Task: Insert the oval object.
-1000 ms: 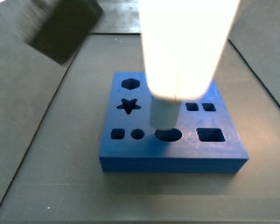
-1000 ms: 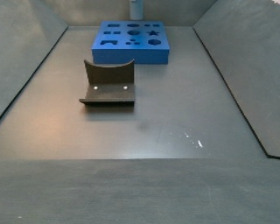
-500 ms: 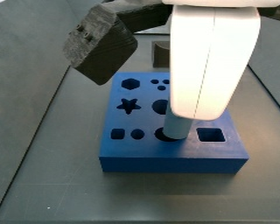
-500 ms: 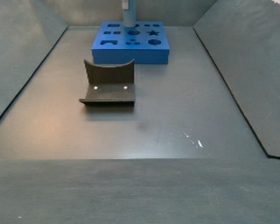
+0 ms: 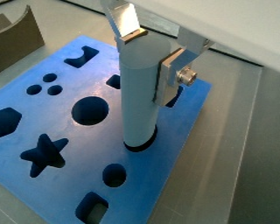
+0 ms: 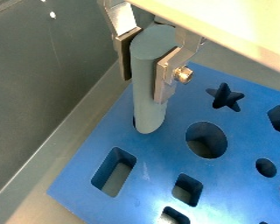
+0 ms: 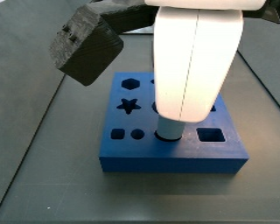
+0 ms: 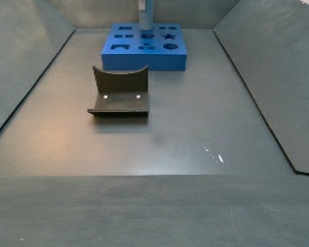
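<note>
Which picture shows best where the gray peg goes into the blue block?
A wrist view: the gray peg, held in the gripper, stands with its bottom end in a hole of the blue block. Both wrist views show this. A side view shows the peg half hidden; in the far one it is tiny.

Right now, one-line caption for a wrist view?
The tool holds the upright oval peg, its lower end in a hole of the blue block.

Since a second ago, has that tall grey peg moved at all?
Yes. In a side view the oval object, held in the gripper, has shifted only a little, with its lower end in a hole of the blue block.
</note>
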Available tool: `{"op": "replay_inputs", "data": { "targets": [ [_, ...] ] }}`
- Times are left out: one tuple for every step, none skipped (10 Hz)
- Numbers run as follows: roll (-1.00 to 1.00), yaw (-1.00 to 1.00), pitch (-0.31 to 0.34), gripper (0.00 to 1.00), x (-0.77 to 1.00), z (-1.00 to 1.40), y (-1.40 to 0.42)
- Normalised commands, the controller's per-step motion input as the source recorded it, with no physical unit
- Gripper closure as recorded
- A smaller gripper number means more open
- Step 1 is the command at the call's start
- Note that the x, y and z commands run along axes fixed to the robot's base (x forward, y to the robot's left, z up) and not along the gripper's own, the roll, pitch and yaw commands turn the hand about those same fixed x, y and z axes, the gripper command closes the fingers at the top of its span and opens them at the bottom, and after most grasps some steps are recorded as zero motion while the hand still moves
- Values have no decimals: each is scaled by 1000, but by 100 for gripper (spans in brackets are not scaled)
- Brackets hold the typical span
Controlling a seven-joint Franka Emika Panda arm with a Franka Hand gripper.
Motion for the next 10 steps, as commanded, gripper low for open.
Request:
{"op": "replay_inputs", "data": {
  "targets": [
    [-20,0,0,100,0,-266,-143],
    [-26,0,-3,100,0,-280,-134],
    [4,0,0,100,-26,-209,-74],
    [69,0,0,100,0,-357,0],
    [141,-17,0,100,43,-440,0],
    [141,-26,0,100,51,-449,-3],
    [133,-26,0,100,66,-437,-17],
    [127,-26,0,100,57,-406,-17],
    [76,-14,0,100,17,-297,-20],
    [-60,0,0,100,0,-109,0]
  ]
}}
